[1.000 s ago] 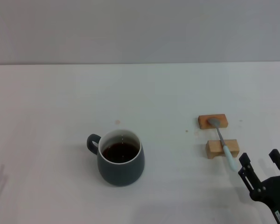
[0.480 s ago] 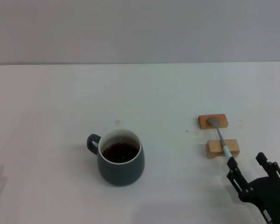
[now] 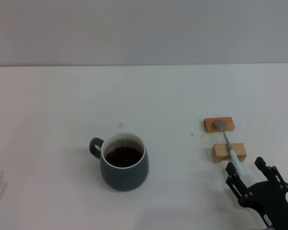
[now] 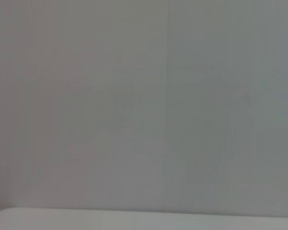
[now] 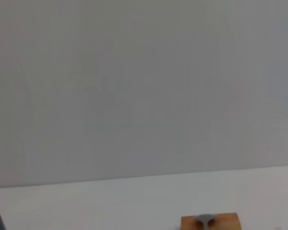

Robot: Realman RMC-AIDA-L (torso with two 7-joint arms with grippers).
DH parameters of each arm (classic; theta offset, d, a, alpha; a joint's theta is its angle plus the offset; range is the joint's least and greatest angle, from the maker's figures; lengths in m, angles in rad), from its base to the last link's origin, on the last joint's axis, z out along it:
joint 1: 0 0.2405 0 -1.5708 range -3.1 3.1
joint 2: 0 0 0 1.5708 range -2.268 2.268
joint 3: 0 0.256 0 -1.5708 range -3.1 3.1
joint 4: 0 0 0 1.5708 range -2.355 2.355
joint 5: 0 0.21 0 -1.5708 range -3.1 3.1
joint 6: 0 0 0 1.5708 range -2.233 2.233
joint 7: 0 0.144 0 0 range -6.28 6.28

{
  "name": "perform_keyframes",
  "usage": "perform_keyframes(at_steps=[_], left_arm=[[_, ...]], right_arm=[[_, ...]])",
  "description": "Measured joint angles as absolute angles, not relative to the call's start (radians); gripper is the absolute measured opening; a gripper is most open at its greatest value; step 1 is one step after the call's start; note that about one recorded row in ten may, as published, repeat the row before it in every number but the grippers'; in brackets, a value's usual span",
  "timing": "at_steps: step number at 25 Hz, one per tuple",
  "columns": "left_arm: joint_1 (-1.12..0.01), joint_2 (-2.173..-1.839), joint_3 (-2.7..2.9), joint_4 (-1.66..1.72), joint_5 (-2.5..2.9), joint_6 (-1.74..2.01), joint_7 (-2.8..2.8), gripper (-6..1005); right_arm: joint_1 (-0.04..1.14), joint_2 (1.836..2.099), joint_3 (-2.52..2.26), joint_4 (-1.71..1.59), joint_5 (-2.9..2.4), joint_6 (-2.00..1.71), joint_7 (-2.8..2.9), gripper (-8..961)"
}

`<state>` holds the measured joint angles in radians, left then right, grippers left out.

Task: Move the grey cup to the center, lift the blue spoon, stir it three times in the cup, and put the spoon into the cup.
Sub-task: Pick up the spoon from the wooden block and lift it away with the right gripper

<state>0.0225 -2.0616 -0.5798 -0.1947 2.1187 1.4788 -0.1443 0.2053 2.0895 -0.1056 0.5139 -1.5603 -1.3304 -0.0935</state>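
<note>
Grey cup (image 3: pixel 124 162) sits on the white surface (image 3: pixel 62 105), left of middle, handle toward robot's left, dark liquid inside. Blue spoon (image 3: pixel 229 143) lies across two wooden blocks (image 3: pixel 219 125) (image 3: pixel 228 152) on the right side, bowl on the far block, pale-blue handle end sticking out past the near block. Right claw (image 3: pixel 247 173) is at the near right corner, fingers spread, the spoon's handle tip between them, not pinching it. Right wrist view shows the far block with the spoon bowl (image 5: pixel 205 219). Left claw out of view.

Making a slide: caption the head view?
Open right gripper nears blue spoon resting across two wooden blocks; grey cup waits.
</note>
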Motion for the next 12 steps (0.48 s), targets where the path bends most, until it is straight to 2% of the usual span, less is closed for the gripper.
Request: perform_keyframes(at_steps=[12], left_arm=[[0.025,-2.062,-0.580,-0.192,2.118,1.479,-0.144,859]], right_arm=[[0.212,2.089,-0.106,0.512,-1.562,-1.327,-0.094,766]])
